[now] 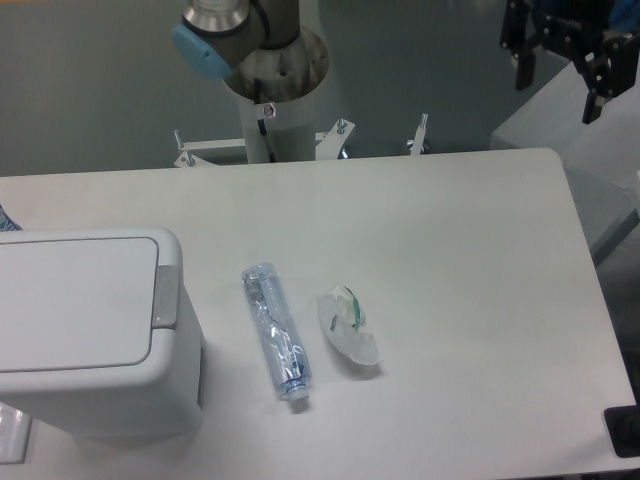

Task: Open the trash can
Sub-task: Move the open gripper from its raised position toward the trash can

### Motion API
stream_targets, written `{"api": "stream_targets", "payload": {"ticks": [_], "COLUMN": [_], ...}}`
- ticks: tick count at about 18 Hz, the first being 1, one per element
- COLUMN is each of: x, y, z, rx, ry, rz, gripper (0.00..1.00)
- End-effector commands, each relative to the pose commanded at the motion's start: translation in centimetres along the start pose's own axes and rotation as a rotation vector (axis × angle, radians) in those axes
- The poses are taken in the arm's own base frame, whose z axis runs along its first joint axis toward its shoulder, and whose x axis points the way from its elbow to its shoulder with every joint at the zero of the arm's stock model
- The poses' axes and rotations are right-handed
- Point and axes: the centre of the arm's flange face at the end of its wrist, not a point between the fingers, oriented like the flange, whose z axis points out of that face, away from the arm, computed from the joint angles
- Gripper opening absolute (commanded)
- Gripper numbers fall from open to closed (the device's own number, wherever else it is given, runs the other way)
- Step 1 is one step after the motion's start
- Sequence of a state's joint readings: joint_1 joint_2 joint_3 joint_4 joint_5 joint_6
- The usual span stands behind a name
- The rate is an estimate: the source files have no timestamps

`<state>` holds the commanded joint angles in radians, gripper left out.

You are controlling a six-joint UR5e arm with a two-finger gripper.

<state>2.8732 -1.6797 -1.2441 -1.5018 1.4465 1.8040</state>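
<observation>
Clearly the opening has not begun: the trash can (90,330) sits at the lower left of the frame with its flat lid down and flush, and the grey push-button strip (166,296) along the lid's right edge is untouched. The gripper (568,58) hangs far off in the upper right corner, beyond the table's (450,250) back right edge, dark against a grey background and well apart from the bin; its two fingers appear spread with nothing between them, though the view there is dim. The arm's base and a blue-capped joint (205,45) show at upper centre. Between bin and gripper, near the middle of the frame, lie a crushed clear bottle (275,332) and, just beside it to the right, a crumpled piece of clear plastic (348,326), neither touching the bin. The step in hand looks like the approach. The next move would call for carrying the gripper across the frame to the lower left, staying above the two loose items, then coming down onto the grey strip to release the lid.
</observation>
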Motion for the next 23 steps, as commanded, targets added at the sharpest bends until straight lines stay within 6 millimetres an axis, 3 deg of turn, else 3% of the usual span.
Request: {"api": "stream_targets", "payload": {"ticks": [5, 9, 13, 19, 23], "x": [0.2, 0.1, 0.9, 1.2, 1.9], "y": [-0.3, -2.3, -5.6, -13.0, -15.6], "z": [-0.2, 0.4, 1.8, 3.6, 4.2], "rx": [0.001, 0.022, 0.044, 0.112, 0.173], "ry": [-0.001, 0.001, 0.015, -0.041, -0.048], "rz": [-0.029, -0.109, -0.215, -0.489, -0.641], "gripper": [1.00, 1.00, 1.00, 1.00, 1.00]}}
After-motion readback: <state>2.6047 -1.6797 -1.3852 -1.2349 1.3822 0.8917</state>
